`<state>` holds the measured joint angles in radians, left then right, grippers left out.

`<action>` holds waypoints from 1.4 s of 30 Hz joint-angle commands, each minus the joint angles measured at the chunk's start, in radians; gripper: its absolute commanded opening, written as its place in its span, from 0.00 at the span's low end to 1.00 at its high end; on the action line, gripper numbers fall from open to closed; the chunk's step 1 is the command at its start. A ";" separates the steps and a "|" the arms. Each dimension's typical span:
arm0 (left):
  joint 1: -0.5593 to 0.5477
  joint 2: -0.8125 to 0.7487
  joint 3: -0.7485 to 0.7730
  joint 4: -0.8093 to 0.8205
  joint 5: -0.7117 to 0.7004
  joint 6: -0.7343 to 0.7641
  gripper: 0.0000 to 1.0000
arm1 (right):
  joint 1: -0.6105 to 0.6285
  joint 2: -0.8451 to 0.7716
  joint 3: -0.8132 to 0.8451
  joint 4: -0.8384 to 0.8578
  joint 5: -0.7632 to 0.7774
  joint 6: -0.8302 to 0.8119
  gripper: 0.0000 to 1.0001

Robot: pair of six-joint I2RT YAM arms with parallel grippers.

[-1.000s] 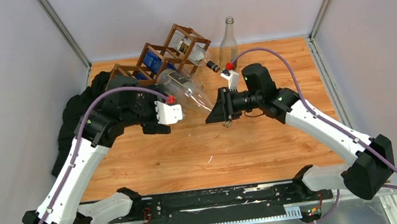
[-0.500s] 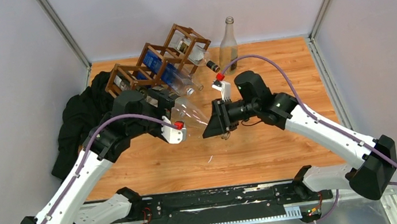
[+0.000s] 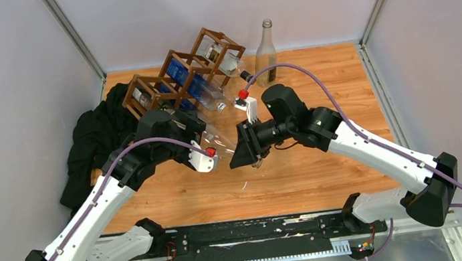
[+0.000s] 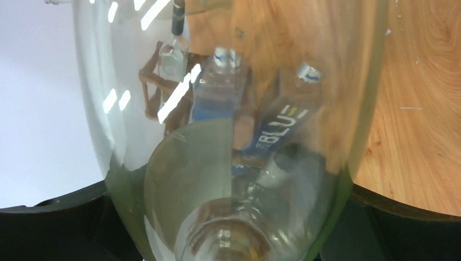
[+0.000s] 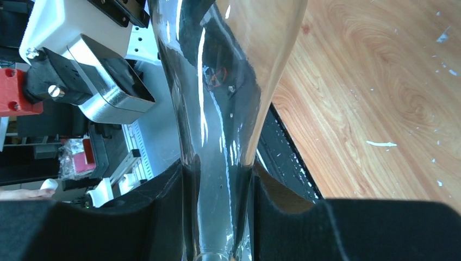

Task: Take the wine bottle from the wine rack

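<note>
One wine rack [image 3: 193, 54] of three open cells is set at the back left of the surface [image 3: 176, 198], and at least two racked bottles [image 3: 203, 90] are lodged in it. One upright bottle [image 3: 264, 46] is stood just beside it. One black cloth [image 3: 92, 145] is heaped at the left edge.

A single wine bottle [image 3: 221, 140] is held clear of the rack, just in front of it, slanted between the two hands. It is made of clear, faintly green glass, broad in the body and tapered to a slim neck. The neck is clamped by the right hand [image 3: 244, 147]. The left hand [image 4: 228, 217] is spread wide about the body, which fills the gap.
</note>
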<state>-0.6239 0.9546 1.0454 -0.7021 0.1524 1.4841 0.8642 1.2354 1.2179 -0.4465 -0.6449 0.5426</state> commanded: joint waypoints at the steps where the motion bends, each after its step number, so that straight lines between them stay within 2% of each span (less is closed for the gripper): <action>1: -0.010 0.035 0.032 0.011 0.008 -0.055 0.98 | 0.028 -0.027 0.091 0.162 -0.064 -0.105 0.00; 3: -0.010 0.052 0.059 0.012 0.017 -0.105 0.87 | 0.029 -0.023 0.093 0.144 -0.047 -0.116 0.00; 5: -0.010 0.052 0.068 0.045 0.025 -0.149 0.58 | 0.029 -0.024 0.098 0.118 -0.003 -0.130 0.04; 7: -0.010 0.034 0.046 0.128 0.025 -0.197 0.24 | 0.029 -0.031 0.095 0.099 0.042 -0.147 0.21; 9: -0.010 0.000 0.003 0.231 0.022 -0.228 0.01 | 0.027 -0.048 0.081 0.096 0.094 -0.155 0.45; 13: -0.010 -0.054 -0.055 0.336 0.037 -0.253 0.00 | 0.027 -0.098 0.043 0.114 0.192 -0.161 0.84; 15: -0.010 -0.060 -0.056 0.345 0.041 -0.277 0.00 | 0.027 -0.124 0.031 0.121 0.235 -0.166 0.91; 28: -0.010 -0.047 0.067 0.298 0.060 -0.660 0.00 | 0.027 -0.272 -0.020 0.194 0.440 -0.175 0.97; 34: -0.010 -0.052 0.099 0.277 0.138 -0.783 0.00 | 0.028 -0.262 -0.003 0.261 0.444 -0.162 0.98; 42: -0.010 -0.026 0.149 0.227 0.187 -0.947 0.00 | 0.027 -0.199 0.018 0.435 0.430 -0.119 0.96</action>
<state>-0.6308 0.9401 1.0939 -0.5755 0.2798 0.6559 0.8776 1.0096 1.2129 -0.1432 -0.2230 0.3931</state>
